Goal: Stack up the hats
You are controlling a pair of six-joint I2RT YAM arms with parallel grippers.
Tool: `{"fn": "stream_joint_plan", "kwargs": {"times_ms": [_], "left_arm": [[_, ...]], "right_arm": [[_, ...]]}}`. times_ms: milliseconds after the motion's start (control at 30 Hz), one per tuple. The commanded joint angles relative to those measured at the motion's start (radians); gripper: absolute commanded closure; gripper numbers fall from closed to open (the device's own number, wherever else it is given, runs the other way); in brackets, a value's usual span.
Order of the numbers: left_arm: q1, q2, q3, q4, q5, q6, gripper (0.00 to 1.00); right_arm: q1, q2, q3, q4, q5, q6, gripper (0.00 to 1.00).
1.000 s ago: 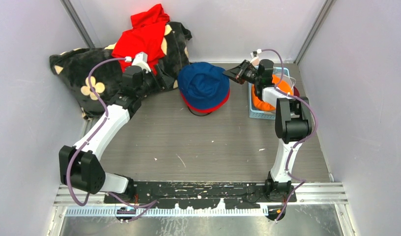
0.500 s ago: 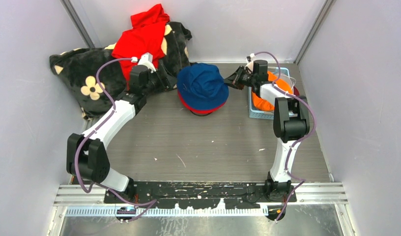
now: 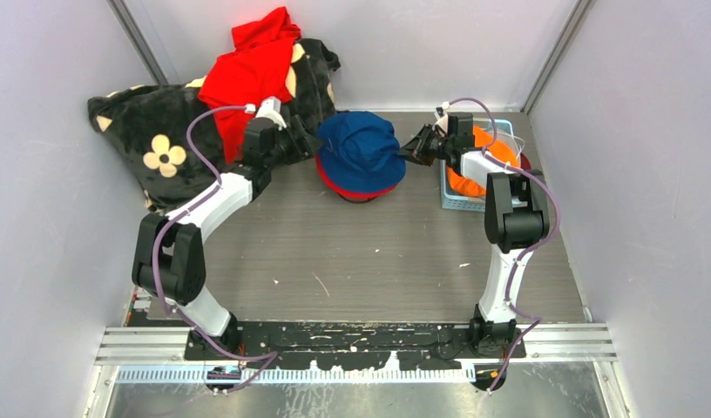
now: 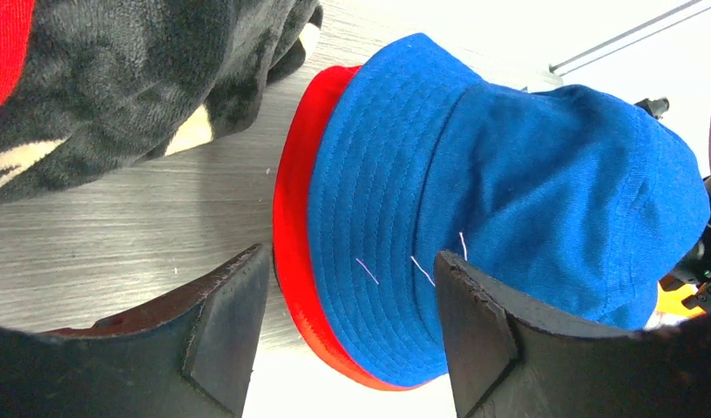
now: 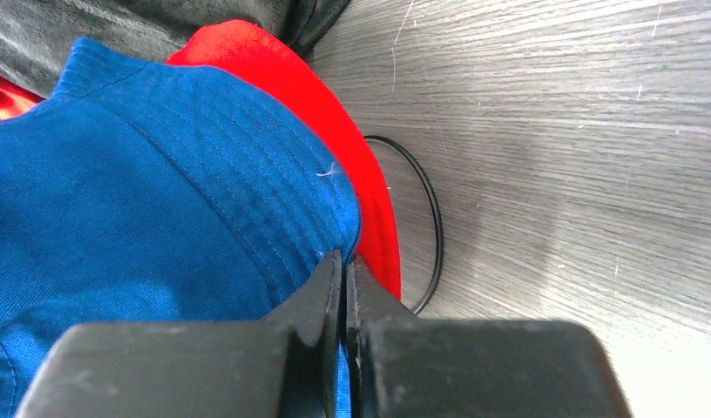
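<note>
1. Jaws first, from the top camera: the left jaws are spread wide right at the left side of the blue hat (image 3: 361,150). The right jaws are closed tight, with their tips up against that hat's right side. The blue hat sits crown up on top of a red hat (image 3: 350,190). The pair is near the far edge of the worktop (image 3: 335,261), about midway between its left and right edges. By the right edge there's a blue basket (image 3: 457,202) with an orange hat (image 3: 467,180) in it, and a bit of a maroon hat (image 3: 524,162) peeks out beside the right arm (image 3: 507,213). The far left corner is piled with a black blanket with cream flowers (image 3: 147,131), and a bright red garment (image 3: 247,74) lies on top of that.
2. Left wrist camera: both fingers (image 4: 221,322) stand well apart and aren't gripping anything. Just past the gap you can see the blue brim with the red brim poking out underneath it, both lying on the grey wood. The blanket fills the upper left, close to the red brim, but I can't tell if they touch.
3. Right wrist camera: the two fingers (image 5: 330,296) are pressed together, tips right at the edge of the blue brim. I honestly can't tell if any fabric is caught between them. The red brim sticks out from under the blue one, and a thin black ring (image 5: 426,218) lies on the worktop, partly tucked under the red brim.
</note>
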Motion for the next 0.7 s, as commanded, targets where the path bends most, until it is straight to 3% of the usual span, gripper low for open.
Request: {"fn": "stream_joint_plan", "kwargs": {"times_ms": [0, 200, 500, 667], "left_arm": [[-0.003, 0.017, -0.009, 0.149, 0.0, -0.022, 0.3], [-0.003, 0.052, -0.038, 0.276, -0.007, -0.046, 0.28], [0.051, 0.169, -0.094, 0.61, 0.112, -0.199, 0.29], [0.074, 0.214, -0.086, 0.686, 0.161, -0.22, 0.3]], "right_arm": [[-0.002, -0.053, -0.018, -0.009, 0.035, -0.038, 0.99], [0.005, -0.067, -0.022, -0.001, 0.022, -0.038, 0.99], [0.006, -0.085, -0.022, 0.003, 0.008, -0.038, 0.99], [0.008, -0.087, -0.021, 0.007, 0.0, -0.037, 0.99]]}}
